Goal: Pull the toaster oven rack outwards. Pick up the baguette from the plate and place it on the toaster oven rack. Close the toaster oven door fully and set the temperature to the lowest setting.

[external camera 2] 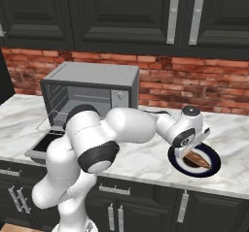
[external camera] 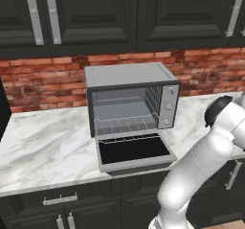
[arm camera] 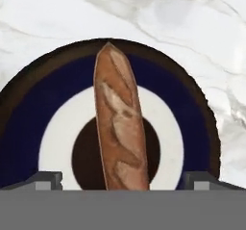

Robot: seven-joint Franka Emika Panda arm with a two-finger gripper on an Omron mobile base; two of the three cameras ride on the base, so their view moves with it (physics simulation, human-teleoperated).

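Observation:
The baguette [arm camera: 120, 133] lies lengthwise across the plate [arm camera: 29, 128], running between my two fingertips [arm camera: 48, 180]. My gripper [arm camera: 122, 181] hangs open just above it, one fingertip on each side and neither touching the bread. From the right base view, the gripper [external camera 2: 185, 152] hovers over the left end of the baguette [external camera 2: 198, 159] on the plate [external camera 2: 215, 165]. The toaster oven [external camera: 129, 77] stands to the left with its door [external camera: 134, 151] dropped flat. The rack [external camera: 125, 125] sticks out of the cavity, its front edge over the open door.
The marble counter [external camera: 43, 146] runs along a brick wall [external camera 2: 194, 80], with dark cabinets above and below. My arm [external camera 2: 126, 124] stretches from the oven side across to the plate. The knob panel [external camera: 168, 103] is on the oven's right.

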